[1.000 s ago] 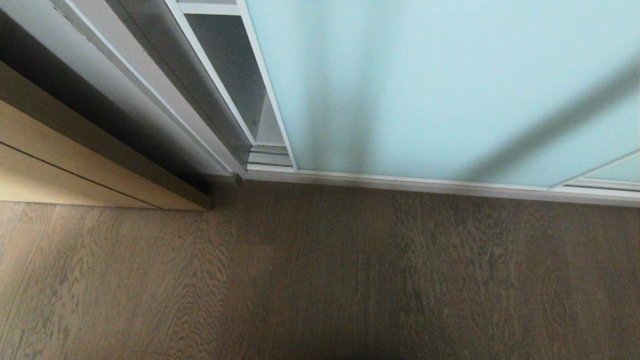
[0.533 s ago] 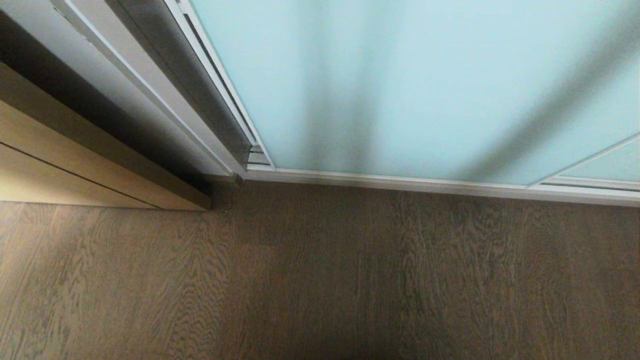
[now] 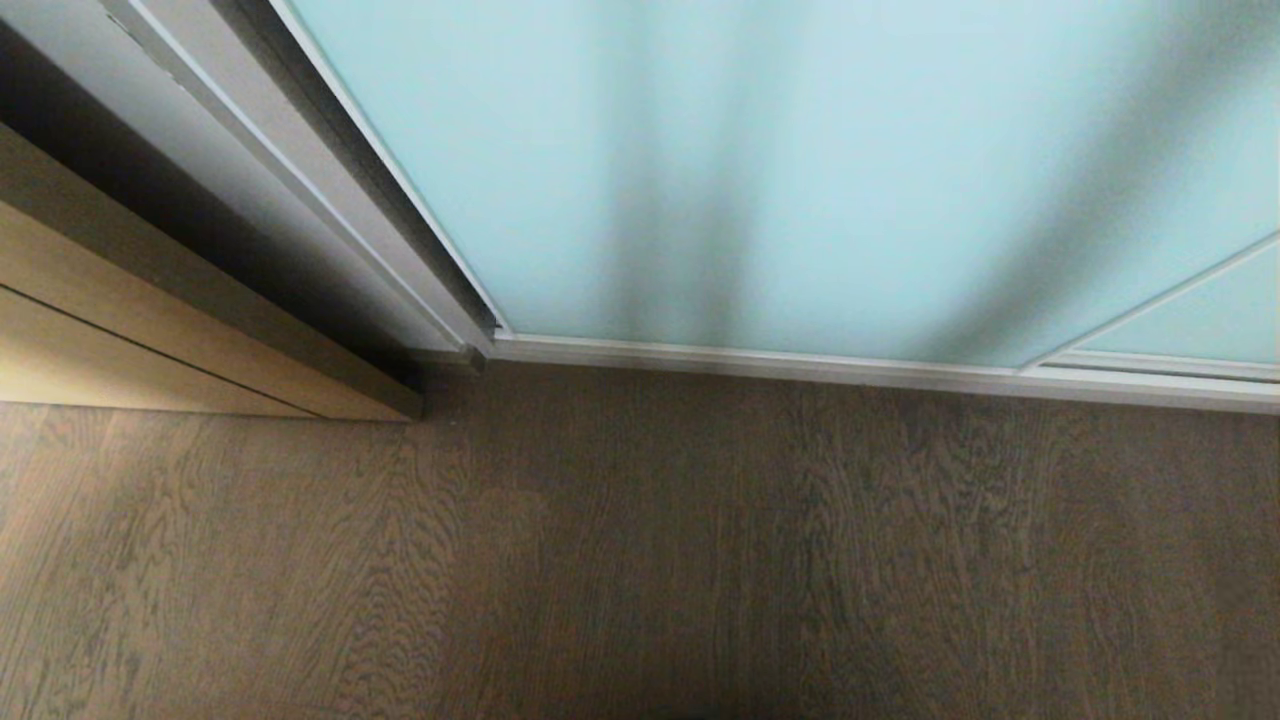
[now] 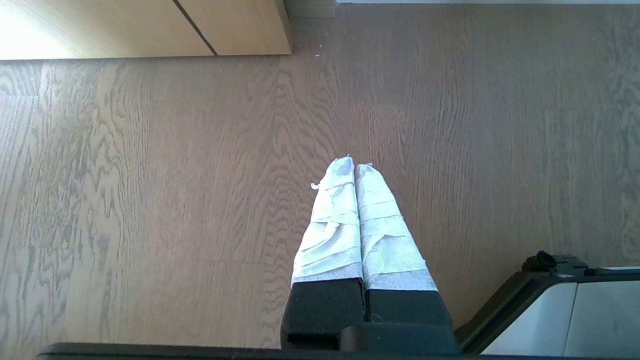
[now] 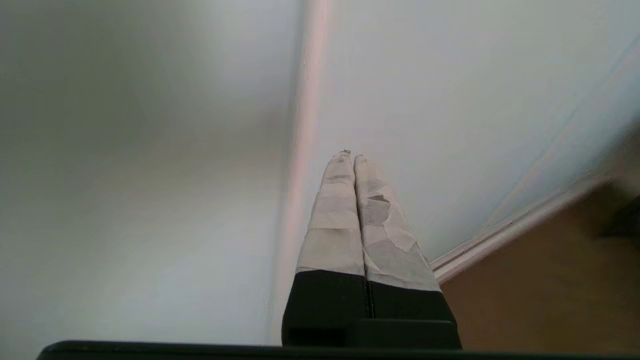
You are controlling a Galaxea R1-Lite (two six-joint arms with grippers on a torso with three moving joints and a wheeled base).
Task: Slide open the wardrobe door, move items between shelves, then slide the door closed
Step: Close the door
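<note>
So the sliding wardrobe door (image 3: 800, 170), that frosted pale blue-green glass panel in the thin silver-white frame, fills most of the upper part of the head view, and its left edge sits right up against the grey wardrobe side frame (image 3: 300, 180), so no gap and no shelf shows there. Its bottom rail runs along the floor track (image 3: 850, 368), and off to the far right a second frosted panel (image 3: 1210, 320) peeks out beside it. A couple of soft dark shadows fall across the glass. The right gripper (image 5: 354, 159) points at the frosted door, tips close to a pale vertical frame strip (image 5: 305, 125), though whether they actually touch the glass is hard to call since that view is smeary. Its tape-wrapped fingers (image 5: 335, 215) are pressed flat together with nothing between them. The left gripper (image 4: 355, 165) hangs over the grey-brown wood-grain floor (image 4: 150, 200), well away from the door, taped fingers squeezed together and empty too. Near it, a corner of the robot's base (image 4: 550, 305) shows. Over on the left of the head view there's a tan wooden panel (image 3: 150, 350) meeting the floor, with a dark recess between it and the wardrobe frame.
</note>
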